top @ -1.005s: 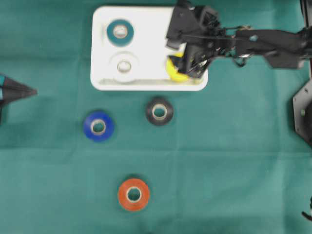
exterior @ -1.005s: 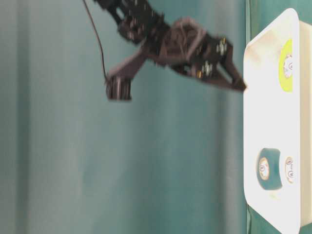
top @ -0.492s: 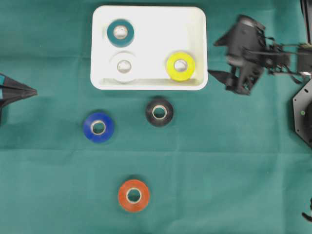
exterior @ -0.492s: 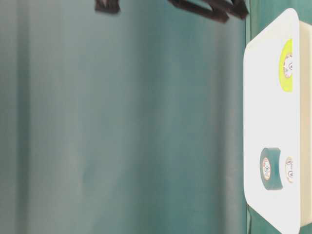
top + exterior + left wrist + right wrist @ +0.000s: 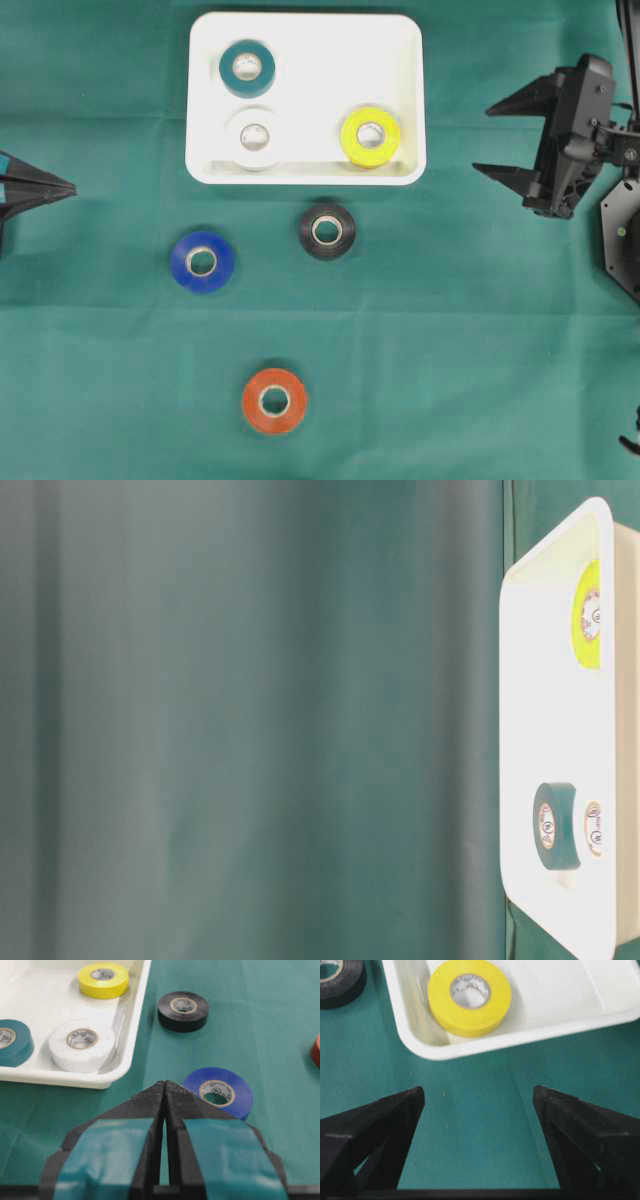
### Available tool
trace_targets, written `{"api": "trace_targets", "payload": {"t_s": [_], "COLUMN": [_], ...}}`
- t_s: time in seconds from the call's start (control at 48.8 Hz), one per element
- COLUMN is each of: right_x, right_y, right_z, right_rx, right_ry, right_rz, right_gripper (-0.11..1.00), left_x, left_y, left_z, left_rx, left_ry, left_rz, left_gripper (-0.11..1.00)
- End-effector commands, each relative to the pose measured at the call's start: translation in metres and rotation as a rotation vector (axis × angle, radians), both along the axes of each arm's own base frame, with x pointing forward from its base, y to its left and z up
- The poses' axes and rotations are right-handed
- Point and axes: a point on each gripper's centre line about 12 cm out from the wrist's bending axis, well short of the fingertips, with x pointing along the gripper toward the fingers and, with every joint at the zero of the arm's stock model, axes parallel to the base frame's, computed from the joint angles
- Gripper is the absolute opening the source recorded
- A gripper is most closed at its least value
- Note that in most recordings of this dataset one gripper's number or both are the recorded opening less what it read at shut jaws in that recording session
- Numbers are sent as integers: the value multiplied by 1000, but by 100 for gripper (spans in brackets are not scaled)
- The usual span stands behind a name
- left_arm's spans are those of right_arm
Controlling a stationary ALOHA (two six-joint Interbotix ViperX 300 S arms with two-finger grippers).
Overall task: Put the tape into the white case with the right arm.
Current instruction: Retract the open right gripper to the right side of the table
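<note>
The white case [image 5: 320, 60] at the back holds a teal tape [image 5: 246, 67], a white tape [image 5: 254, 135] and a yellow tape [image 5: 370, 135]. On the cloth in front lie a black tape [image 5: 327, 230], a blue tape [image 5: 202, 261] and an orange tape [image 5: 274, 400]. My right gripper [image 5: 484, 138] hangs open and empty to the right of the case, pointing at it. In its wrist view the right gripper [image 5: 477, 1091] faces the case rim [image 5: 520, 1040] and the yellow tape [image 5: 470, 996]. My left gripper [image 5: 165, 1082] is shut and empty at the far left, near the blue tape [image 5: 216, 1092].
Green cloth covers the whole table. A black arm base [image 5: 622, 235] stands at the right edge. The table-level view shows only the case [image 5: 530, 710] with the yellow tape, teal tape and white tape in it.
My right gripper has pulled back from over the case to the right, leaving the yellow tape lying inside. It has left the table-level view. The left arm has not moved.
</note>
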Motion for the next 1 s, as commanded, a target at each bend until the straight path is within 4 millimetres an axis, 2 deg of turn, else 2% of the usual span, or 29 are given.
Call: {"api": "trace_targets", "payload": {"t_s": [0.0, 0.554, 0.718, 0.984], "right_x": [1, -5, -13, -17], "right_y": [0, 8, 25, 68], "right_z": [2, 3, 3, -7], "right_rx": [1, -3, -4, 14], "right_ry": [-15, -60, -97, -100], "right_rz": [1, 37, 106, 334], "right_gripper": [70, 70, 69, 67], "left_x": [1, 1, 1, 1], "left_y": [1, 1, 1, 1], "left_z": [5, 5, 5, 5], "left_rx": [1, -1, -1, -1], "left_ry": [-11, -11, -11, -11], "left_rz": [3, 3, 3, 3], "left_gripper": [0, 0, 0, 0]}}
